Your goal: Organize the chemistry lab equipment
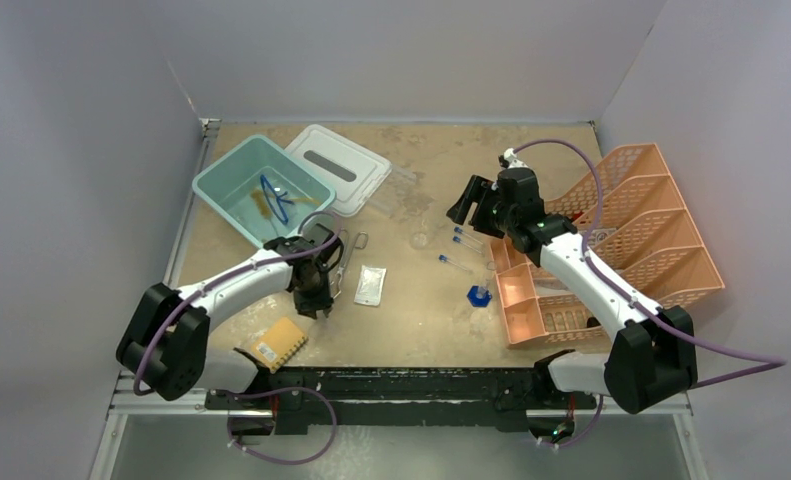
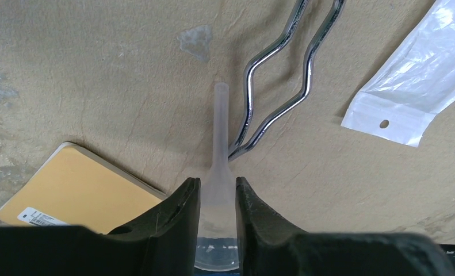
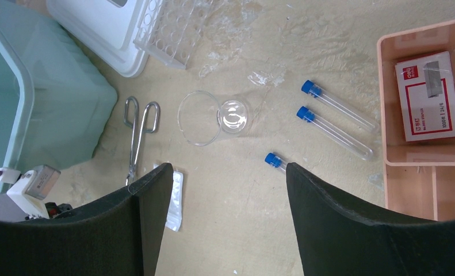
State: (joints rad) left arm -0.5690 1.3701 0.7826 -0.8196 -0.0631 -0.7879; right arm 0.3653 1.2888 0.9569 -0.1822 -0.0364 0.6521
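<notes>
My left gripper (image 1: 314, 292) is low over the table, shut on a small frosted plastic funnel (image 2: 220, 132); its stem points away from the fingers (image 2: 186, 201). Metal tongs (image 2: 282, 86) lie just beyond it, a white packet (image 2: 409, 86) to their right. My right gripper (image 3: 228, 167) is open and empty, high above three blue-capped test tubes (image 3: 334, 106) and a clear beaker (image 3: 213, 118) standing upright. The clear tube rack (image 3: 170, 29) lies farther back. Blue-rimmed glasses (image 1: 276, 197) and tan tubing (image 1: 261, 200) lie in the teal bin (image 1: 216, 185).
The bin's white lid (image 1: 336, 165) lies beside it. The peach organiser (image 1: 621, 240) stands at the right, a staples box (image 3: 429, 95) in one compartment. A yellow notebook (image 1: 279, 343) lies near the front left. A small blue hexagonal piece (image 1: 479, 295) sits by the organiser.
</notes>
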